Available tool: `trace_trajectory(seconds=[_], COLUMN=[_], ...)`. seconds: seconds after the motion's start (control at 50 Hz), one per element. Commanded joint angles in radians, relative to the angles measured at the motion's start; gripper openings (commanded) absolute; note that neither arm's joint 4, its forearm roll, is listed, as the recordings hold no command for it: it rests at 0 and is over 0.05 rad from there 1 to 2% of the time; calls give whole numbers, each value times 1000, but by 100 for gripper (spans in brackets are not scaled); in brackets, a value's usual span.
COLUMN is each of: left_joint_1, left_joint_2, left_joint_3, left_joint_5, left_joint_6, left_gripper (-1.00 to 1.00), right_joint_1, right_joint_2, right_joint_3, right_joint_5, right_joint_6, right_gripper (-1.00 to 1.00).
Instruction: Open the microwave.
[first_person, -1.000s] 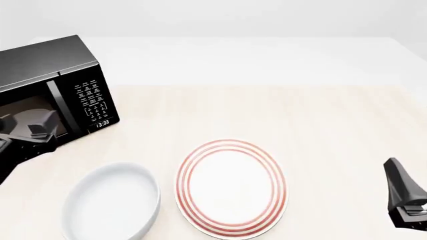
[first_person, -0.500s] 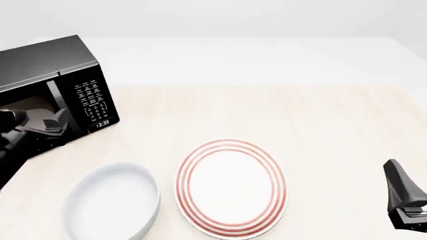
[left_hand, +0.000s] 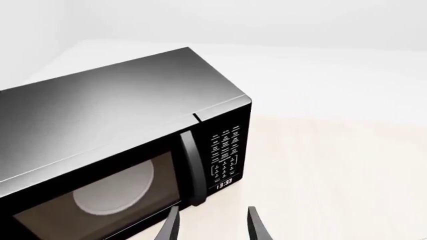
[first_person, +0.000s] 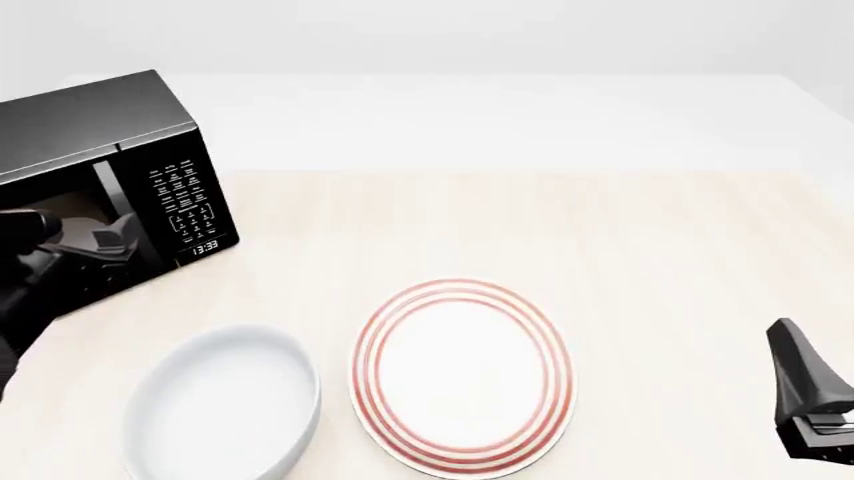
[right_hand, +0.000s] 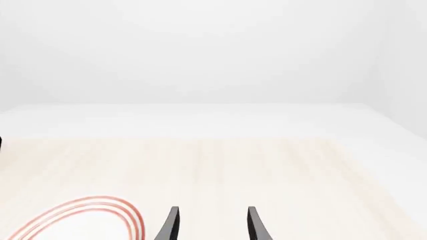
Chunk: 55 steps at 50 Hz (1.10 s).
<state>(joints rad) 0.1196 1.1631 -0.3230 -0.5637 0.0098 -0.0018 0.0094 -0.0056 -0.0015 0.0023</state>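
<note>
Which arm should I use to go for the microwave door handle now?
Left. Its tool is open, just short of the microwave's bar handle. The right tool sits at the table's far right, beyond the striped plate.

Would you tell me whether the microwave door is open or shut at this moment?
Shut. In the left wrist view the microwave door sits flush with the keypad panel, its bar handle untouched, and the open left gripper is short of it.
</note>
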Motion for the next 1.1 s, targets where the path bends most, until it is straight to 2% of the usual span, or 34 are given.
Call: trace_trajectory(seconds=[0.02, 0.14, 0.4, 0.68, 1.1], left_joint_1=[5, 10, 36, 26, 9], left_joint_2=[53, 71, 108, 184, 282], left_joint_3=[-19, -28, -15, -49, -101], left_joint_5=[-30, -36, -94, -136, -129], left_joint_6=[-13, -18, -35, -45, -41], left_gripper=[100, 100, 100, 100, 100], right_joint_1=[0, 0, -1, -1, -1], right_joint_2=[-1, 43, 43, 43, 43], right_joint_3=[0, -16, -16, -16, -16], right_joint_5=[1, -27, -27, -27, -27], right_joint_6=[0, 0, 0, 0, 0], right_gripper=[100, 100, 100, 100, 100])
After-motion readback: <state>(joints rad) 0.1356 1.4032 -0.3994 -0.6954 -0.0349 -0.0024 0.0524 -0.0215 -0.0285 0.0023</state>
